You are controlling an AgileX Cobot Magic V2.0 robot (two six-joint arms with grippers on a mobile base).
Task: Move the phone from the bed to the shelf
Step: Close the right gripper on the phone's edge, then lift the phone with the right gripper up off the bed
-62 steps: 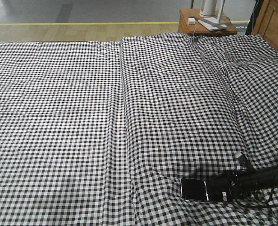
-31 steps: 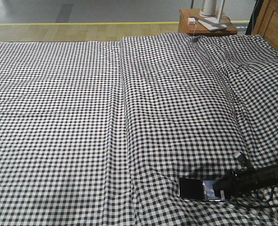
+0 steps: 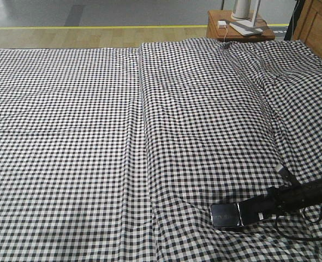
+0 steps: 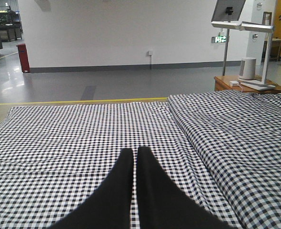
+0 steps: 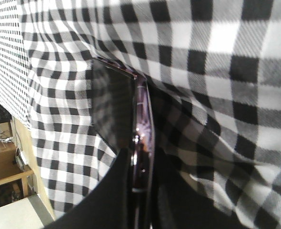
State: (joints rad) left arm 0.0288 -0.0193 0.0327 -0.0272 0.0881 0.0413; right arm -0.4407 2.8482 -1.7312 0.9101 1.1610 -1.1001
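Front view: the bed fills nearly the whole frame, covered in wrinkled black-and-white check cloth, with a long seam running from 12 to 6 o'clock just left of centre. Beyond its far edge are pale wood flooring, a yellow floor line, then grey floor. At 1 o'clock stands a reddish-brown side table carrying white items. A wooden panel fills the corner at 2 o'clock. The left wrist view adds a white wall across the back of an open hall.

The phone is on the bed at about 5 o'clock in the front view, a small glossy dark slab against the cloth. The right pincer reaches it from its 3 o'clock side, with the black arm trailing off to the right edge. In the right wrist view the phone shows edge-on, a pinkish metallic rim, clamped between the two black fingers of the right pincer, which are closed tight on its near end. I cannot tell whether the far end touches the cloth.

The left pincer hangs over the bed with its fingers drawn together to a thin slit, gripping nothing.
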